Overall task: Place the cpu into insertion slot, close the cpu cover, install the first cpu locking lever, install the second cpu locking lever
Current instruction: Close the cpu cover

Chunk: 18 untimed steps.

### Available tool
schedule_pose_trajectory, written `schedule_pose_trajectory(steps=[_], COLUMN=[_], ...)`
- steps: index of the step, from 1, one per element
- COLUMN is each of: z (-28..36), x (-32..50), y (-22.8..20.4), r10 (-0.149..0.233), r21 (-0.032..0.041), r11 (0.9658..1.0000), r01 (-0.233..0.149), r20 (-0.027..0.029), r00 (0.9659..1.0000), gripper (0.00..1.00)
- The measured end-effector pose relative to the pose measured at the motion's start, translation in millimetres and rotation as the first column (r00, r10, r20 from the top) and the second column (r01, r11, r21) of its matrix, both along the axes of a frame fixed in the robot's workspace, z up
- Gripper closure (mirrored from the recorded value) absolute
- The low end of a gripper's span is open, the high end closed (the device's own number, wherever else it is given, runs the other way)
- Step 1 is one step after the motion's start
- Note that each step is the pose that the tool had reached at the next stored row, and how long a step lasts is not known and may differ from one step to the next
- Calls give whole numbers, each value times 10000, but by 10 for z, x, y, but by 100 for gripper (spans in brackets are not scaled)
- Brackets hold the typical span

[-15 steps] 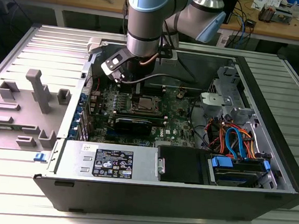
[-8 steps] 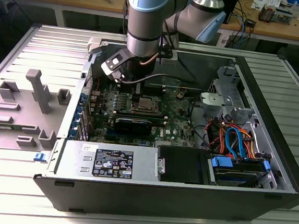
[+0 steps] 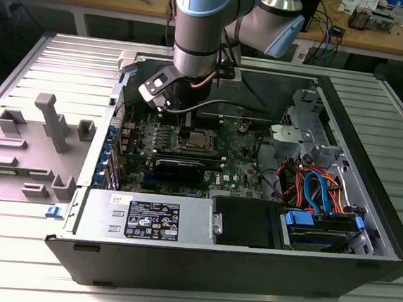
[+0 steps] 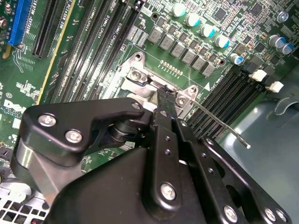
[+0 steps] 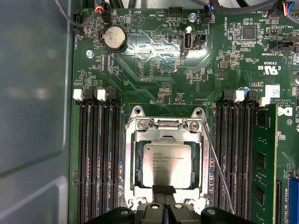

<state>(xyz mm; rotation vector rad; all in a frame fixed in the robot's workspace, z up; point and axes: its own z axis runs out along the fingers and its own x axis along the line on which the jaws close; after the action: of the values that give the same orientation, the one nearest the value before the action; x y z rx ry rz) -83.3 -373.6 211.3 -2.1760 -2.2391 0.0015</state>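
Coin battery (image 5: 115, 38) near black memory slots (image 5: 98, 154)

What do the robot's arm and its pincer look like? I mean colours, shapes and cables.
The arm is a thick round tube of silver-grey metal with light blue joint caps. A dark cable loops at its wrist. The pincer is matte black, built of flat jointed links held by silver screws.

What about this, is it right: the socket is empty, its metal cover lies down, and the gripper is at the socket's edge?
The socket is not empty: the first wrist view shows a silver chip seated in it. The cover and the gripper are as you say.
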Motion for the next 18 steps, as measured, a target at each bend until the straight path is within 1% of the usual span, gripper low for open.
schedule_pose_trajectory(steps=[11,18], z=[0,-1], x=[12,171], y=[0,0], r10=[1,-1], r21=[-3,-3], r11=[10000,10000], r01=[-1,1], r20=[0,0], r00=[10000,10000], gripper=[89,89])
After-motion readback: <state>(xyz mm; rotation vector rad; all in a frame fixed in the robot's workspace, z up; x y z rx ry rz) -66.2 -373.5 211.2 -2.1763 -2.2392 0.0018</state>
